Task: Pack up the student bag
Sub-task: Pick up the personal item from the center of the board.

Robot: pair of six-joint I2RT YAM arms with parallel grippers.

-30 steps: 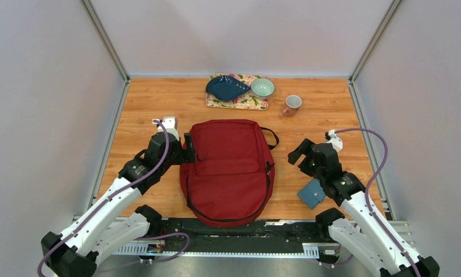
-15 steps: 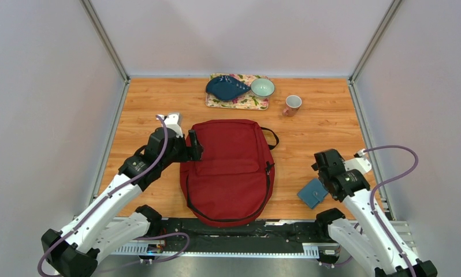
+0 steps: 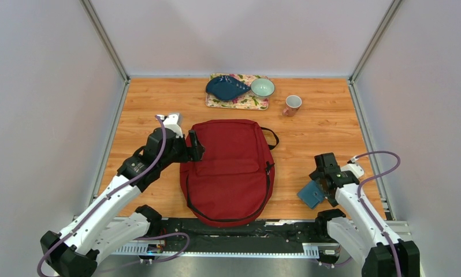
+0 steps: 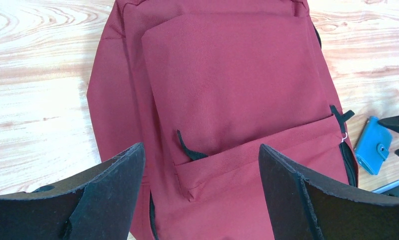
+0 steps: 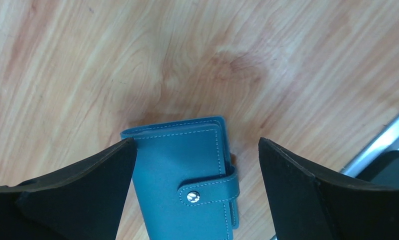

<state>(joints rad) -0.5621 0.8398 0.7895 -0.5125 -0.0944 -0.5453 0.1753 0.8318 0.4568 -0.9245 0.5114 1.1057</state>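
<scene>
The student bag (image 3: 228, 167), dark red with black zippers, lies flat mid-table; its front pocket and a black zipper pull (image 4: 187, 147) show in the left wrist view. My left gripper (image 3: 194, 145) is open at the bag's upper left edge, and its jaws (image 4: 200, 150) stand wide above the bag (image 4: 227, 75) with nothing between them. A small blue wallet (image 3: 310, 195) lies to the right of the bag. My right gripper (image 3: 319, 186) hangs open just above it, its jaws (image 5: 195, 142) either side of the wallet (image 5: 187, 170) without gripping it.
At the back stands a floral tray (image 3: 240, 104) holding a dark blue dish (image 3: 225, 88) and a pale green bowl (image 3: 263, 87). A pink mug (image 3: 292, 105) is to its right. A metal rail (image 3: 240, 228) runs along the near edge, close to the wallet.
My right arm drew back from beside the bag and came down over the blue wallet, jaws opening wider. My left gripper shifted slightly right onto the bag's edge.
</scene>
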